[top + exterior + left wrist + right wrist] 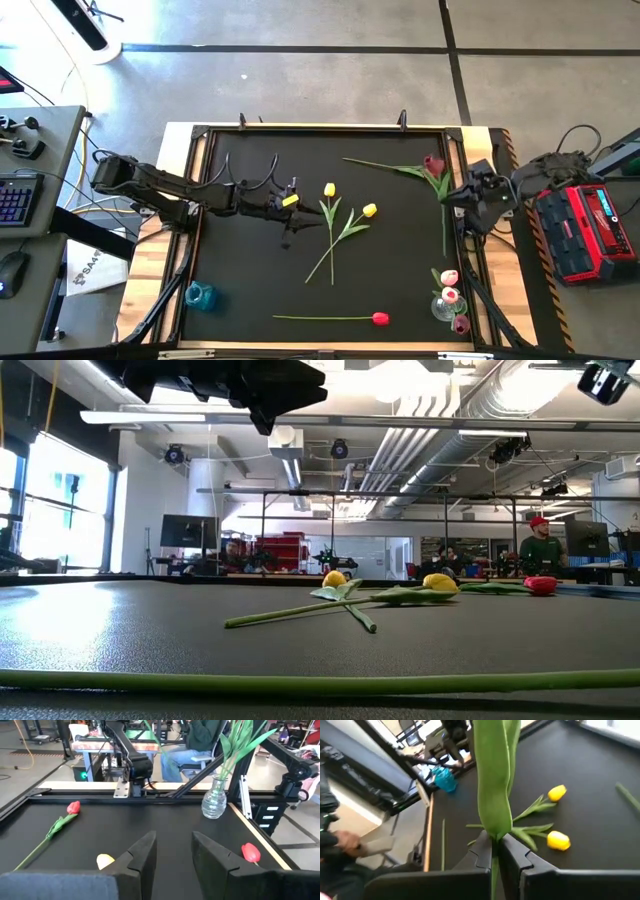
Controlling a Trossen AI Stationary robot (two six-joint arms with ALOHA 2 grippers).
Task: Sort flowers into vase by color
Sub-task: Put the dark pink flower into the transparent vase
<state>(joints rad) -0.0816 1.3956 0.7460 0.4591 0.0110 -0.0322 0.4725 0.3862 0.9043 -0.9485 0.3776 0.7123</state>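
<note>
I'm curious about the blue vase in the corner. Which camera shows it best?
The high view: the blue vase stands clear near the table's corner on the left arm's side, with nothing in it. The right wrist view catches it far off, to the left of a green leaf. The other two views miss it.

The floor (330, 80) is grey concrete crossed by dark tape lines. At nine o'clock from the surface (250, 270) stands a desk (40, 180) with a keyboard (14, 200) and mouse (10, 272); at three o'clock sits a red case (585, 232). Level across, bright windows (50, 500) light the left, ducts (420, 430) and pipes run under the ceiling, and a person in a red cap (538, 545) stands far back.
</note>
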